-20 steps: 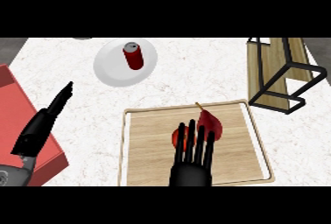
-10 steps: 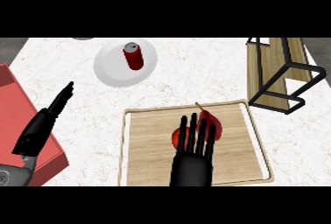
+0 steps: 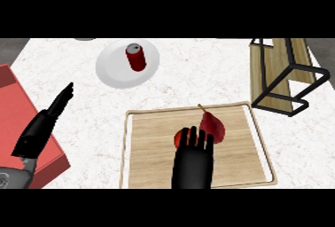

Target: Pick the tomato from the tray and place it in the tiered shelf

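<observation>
Left hand (image 3: 47,120): fingers straight and together, resting at the view's left, holding nothing. Tomato (image 3: 177,138): on the wooden tray (image 3: 150,150), not lifted. Right hand (image 3: 194,153): over the tomato, fingers close together, starting to curl round it; contact probably light, hard to tell from above. Tiered shelf (image 3: 288,73): far right on the desk (image 3: 85,95), well apart. Grasp, carry and placing all remain.

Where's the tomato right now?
In the head view, the tomato lies on the wooden tray, partly under the right hand, with the tiered shelf to its upper right.
</observation>
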